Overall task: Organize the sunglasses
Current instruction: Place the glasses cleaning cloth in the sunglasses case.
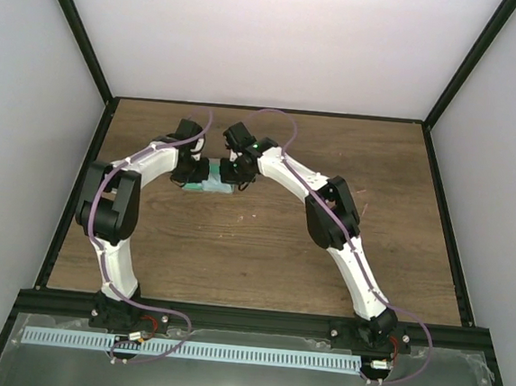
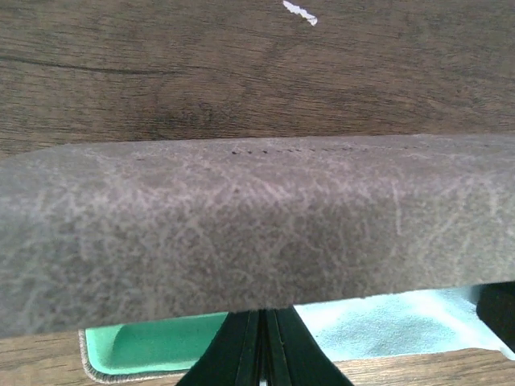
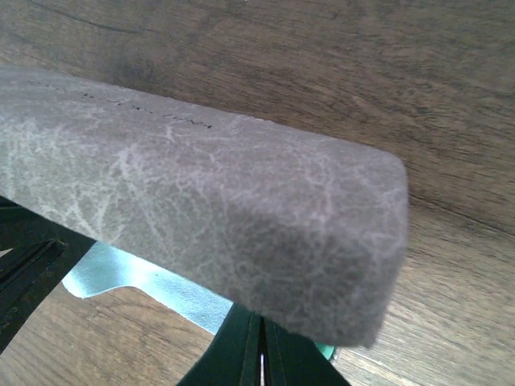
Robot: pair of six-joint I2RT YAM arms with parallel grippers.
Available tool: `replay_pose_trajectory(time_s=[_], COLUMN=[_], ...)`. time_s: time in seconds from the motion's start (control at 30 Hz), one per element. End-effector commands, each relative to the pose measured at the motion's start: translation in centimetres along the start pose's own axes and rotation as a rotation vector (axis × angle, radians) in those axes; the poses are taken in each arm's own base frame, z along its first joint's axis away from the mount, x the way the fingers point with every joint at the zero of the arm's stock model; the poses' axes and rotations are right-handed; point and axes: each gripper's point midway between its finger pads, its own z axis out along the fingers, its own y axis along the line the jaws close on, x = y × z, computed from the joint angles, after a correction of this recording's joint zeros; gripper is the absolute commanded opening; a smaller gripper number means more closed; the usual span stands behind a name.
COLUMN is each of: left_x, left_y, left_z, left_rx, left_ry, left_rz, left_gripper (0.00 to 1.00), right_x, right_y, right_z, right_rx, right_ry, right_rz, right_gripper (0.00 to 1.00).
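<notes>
The grey case (image 1: 212,184) lies on the wooden table at the back middle, between both grippers. In the left wrist view its grey lid (image 2: 241,225) hangs over the green inside (image 2: 153,344) and a light blue cloth (image 2: 386,322). My left gripper (image 2: 265,315) is shut, and its tips are hidden under the lid's front edge. My right gripper (image 3: 259,322) is also shut, under the lid's corner (image 3: 241,217), with the cloth (image 3: 137,277) beside it. The sunglasses are hidden. From above, the left gripper (image 1: 190,174) and right gripper (image 1: 238,175) flank the case.
Bare wooden table (image 1: 253,247) surrounds the case, with black frame rails at its edges. A small white fleck (image 2: 299,11) lies on the wood beyond the case. The left gripper's dark fingers (image 3: 28,273) show at the left of the right wrist view.
</notes>
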Motion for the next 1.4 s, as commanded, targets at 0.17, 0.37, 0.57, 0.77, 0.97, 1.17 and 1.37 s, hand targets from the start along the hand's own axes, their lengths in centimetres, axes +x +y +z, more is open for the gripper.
replay_pose_trajectory(time_s=[0.17, 0.37, 0.57, 0.77, 0.97, 1.17, 1.37], left_x=[-1.2, -1.3, -1.0, -0.8, -0.7, -0.7, -1.3], left_y=[1.6, 2.0, 2.2, 2.2, 2.4, 2.3, 2.3], left_z=[0.1, 0.3, 0.5, 1.0, 1.3, 1.1, 0.1], left_rx=[-0.021, -0.019, -0.019, -0.017, -0.025, -0.022, -0.028], left_ry=[-0.021, -0.021, -0.010, 0.000, 0.007, 0.003, -0.025], left_rz=[-0.025, -0.038, -0.041, -0.043, -0.044, -0.045, -0.045], left_gripper=[0.04, 0.04, 0.04, 0.04, 0.05, 0.18, 0.35], right_x=[-1.5, -1.7, -0.9, -0.7, -1.1, -2.8, -3.1], right_y=[1.7, 1.7, 1.0, 0.1, -0.8, 0.2, 1.0], right_z=[0.3, 1.1, 1.9, 2.1, 1.9, -0.4, -2.9], right_rx=[-0.077, -0.081, -0.057, -0.018, 0.031, 0.018, 0.051], right_ry=[-0.020, -0.018, 0.010, 0.008, -0.022, -0.097, -0.157], right_rz=[0.005, 0.000, 0.003, 0.006, 0.011, -0.022, -0.060], right_gripper=[0.01, 0.01, 0.01, 0.01, 0.14, 0.21, 0.21])
